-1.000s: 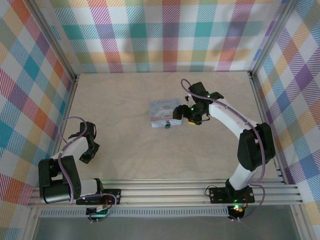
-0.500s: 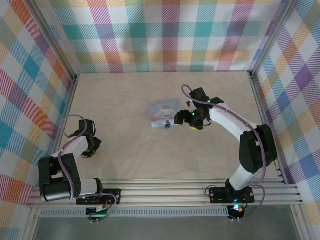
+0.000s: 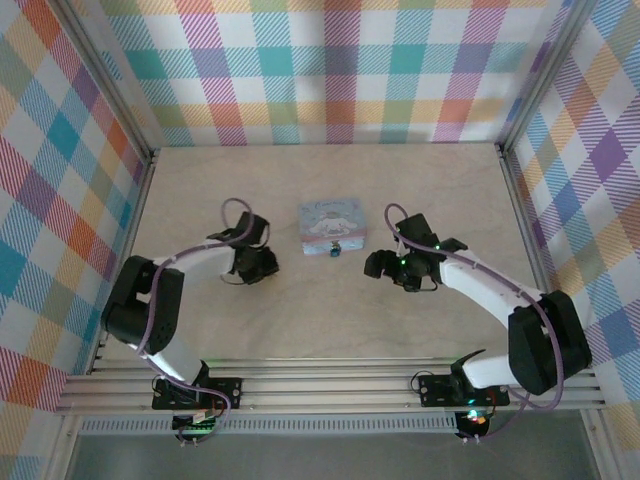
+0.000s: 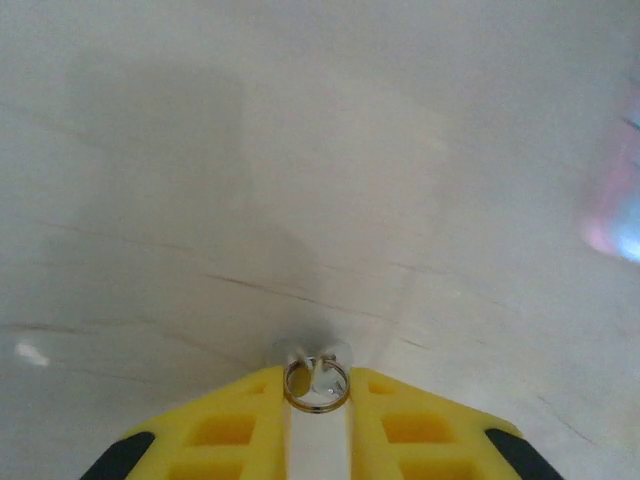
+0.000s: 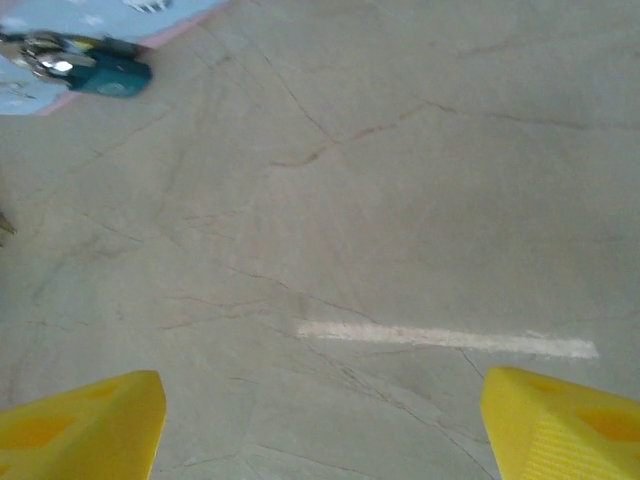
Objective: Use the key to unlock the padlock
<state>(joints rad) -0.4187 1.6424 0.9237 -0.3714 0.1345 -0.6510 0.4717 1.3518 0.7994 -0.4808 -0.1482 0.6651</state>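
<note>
The left gripper pinches a small silver key on a round metal ring over the pale marble-patterned table. The right gripper hangs wide open (nothing between its yellow fingers). The tiny dark teal padlock lies against the near edge of the pale blue cartoon-printed tin box, between both grippers.

You find the box lying on the table, a little behind the middle, with the padlock touching its near edge. The left gripper sits to the left of the box and slightly nearer to you. The right gripper sits to its right, also nearer, so the padlock lies between the two. The key sits between the left gripper's fingers, just above the table.
</note>
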